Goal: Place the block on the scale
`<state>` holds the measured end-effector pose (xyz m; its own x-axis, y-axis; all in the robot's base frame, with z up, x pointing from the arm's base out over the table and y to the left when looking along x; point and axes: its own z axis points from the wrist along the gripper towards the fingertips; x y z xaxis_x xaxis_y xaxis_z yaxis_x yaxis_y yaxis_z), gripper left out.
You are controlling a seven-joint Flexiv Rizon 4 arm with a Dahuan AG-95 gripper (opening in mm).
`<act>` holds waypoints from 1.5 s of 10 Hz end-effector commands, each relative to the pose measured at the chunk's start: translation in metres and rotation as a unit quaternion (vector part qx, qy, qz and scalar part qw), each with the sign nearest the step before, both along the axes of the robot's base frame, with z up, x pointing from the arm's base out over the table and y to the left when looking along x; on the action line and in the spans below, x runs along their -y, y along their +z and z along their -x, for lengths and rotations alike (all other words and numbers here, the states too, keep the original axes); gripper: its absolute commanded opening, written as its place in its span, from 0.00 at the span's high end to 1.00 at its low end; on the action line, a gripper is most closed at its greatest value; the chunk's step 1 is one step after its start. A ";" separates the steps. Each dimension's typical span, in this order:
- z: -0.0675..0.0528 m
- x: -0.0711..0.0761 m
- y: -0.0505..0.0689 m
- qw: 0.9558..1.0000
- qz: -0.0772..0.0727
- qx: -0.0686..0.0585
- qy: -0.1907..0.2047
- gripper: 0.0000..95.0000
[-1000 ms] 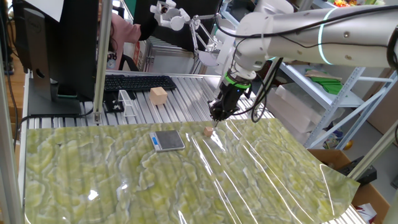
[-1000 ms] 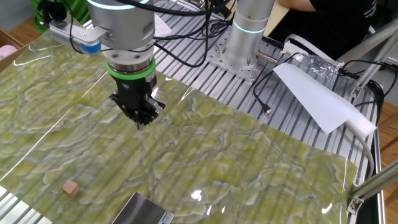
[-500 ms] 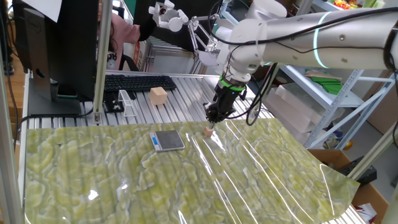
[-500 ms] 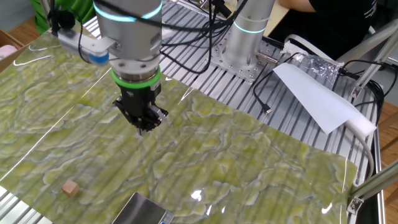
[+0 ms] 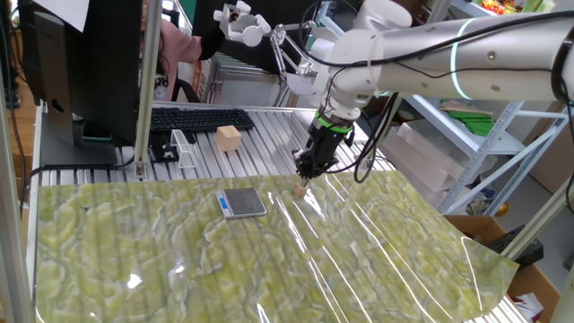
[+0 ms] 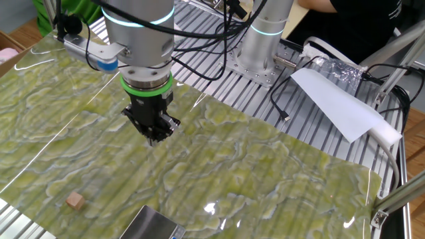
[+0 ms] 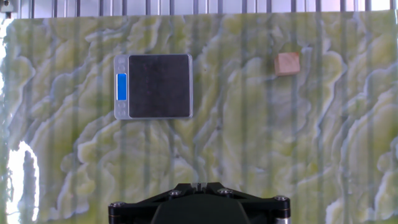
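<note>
The jaws are sitting pinched fully together with nothing between them, pointing straight down. The gripper is hanging well above the green marbled mat, not touching it, and the black fingers are coming out from under a bright green ring on the wrist. In the one fixed view the gripper is showing just above the block, but the other fixed view is telling a different story: there the block is lying well apart from the gripper, down near the mat's lower left edge.

From the hand view, the tiny light-brown block is resting flat on the mat toward the upper right. The scale is lying off to its left with a clear strip of mat between them, so they aren't touching. Its dark platform is bare, and its blue strip is running down its left side. In the one fixed view the scale is sitting just left of the block.

Further back on the ribbed metal counter, a larger pale wooden block is sitting beside a black keyboard. A white sheet of paper is lying on the counter off the mat's far corner.
</note>
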<state>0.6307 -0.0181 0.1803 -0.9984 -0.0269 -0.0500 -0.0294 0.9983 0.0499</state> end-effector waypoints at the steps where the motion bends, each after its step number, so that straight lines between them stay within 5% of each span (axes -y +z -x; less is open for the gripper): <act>1: -0.001 -0.002 -0.004 1.000 -0.001 -0.001 -0.002 1.00; 15: -0.009 -0.020 -0.053 1.000 -0.003 0.004 -0.007 1.00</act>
